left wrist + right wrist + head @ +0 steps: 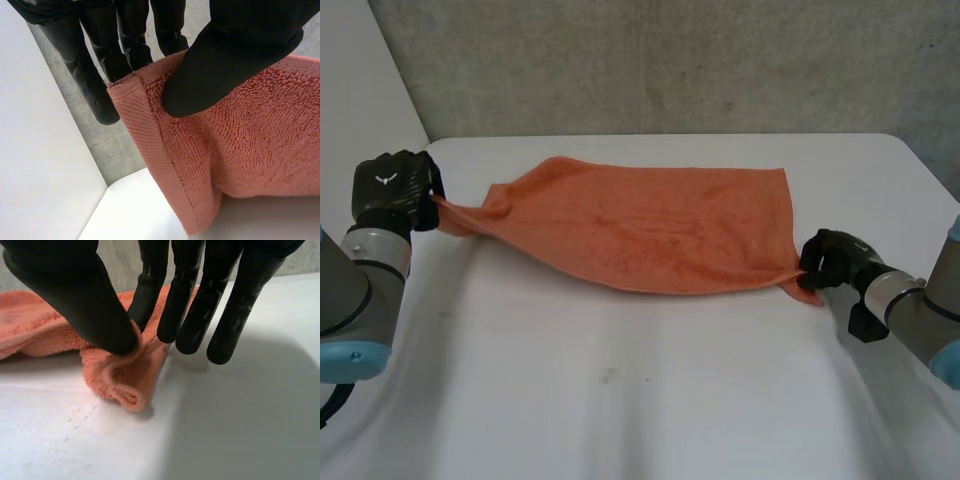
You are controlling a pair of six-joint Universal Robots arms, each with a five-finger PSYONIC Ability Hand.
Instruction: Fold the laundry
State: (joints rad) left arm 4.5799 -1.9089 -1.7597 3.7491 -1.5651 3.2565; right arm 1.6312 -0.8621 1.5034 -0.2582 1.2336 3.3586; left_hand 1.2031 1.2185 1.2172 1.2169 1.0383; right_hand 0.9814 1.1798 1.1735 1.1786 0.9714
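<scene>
Head view: orange terry-cloth towel point(650, 225) spread on white table point(620, 400).
Left hand point(395, 190): pinches left corner, raised off table.
Right hand point(830, 262): pinches near-right corner against thumb.
Handling: likely light, soft, limp; grip at hemmed corners.
Surface: smooth, level.
Room: grey concrete wall point(670, 60) behind table.

An orange terry towel point(650, 225) lies opened out across the far middle of the white table point(620, 400), its pile lightly rumpled. I have it by two ends. The left corner, edged with a flat woven hem band, is drawn to a taut point and raised off the surface in my left hand point(392, 188). The near right corner is bunched into a small soft roll against the tabletop, pinched in my right hand point(832, 258). The near edge runs in a shallow curve between them.
</scene>
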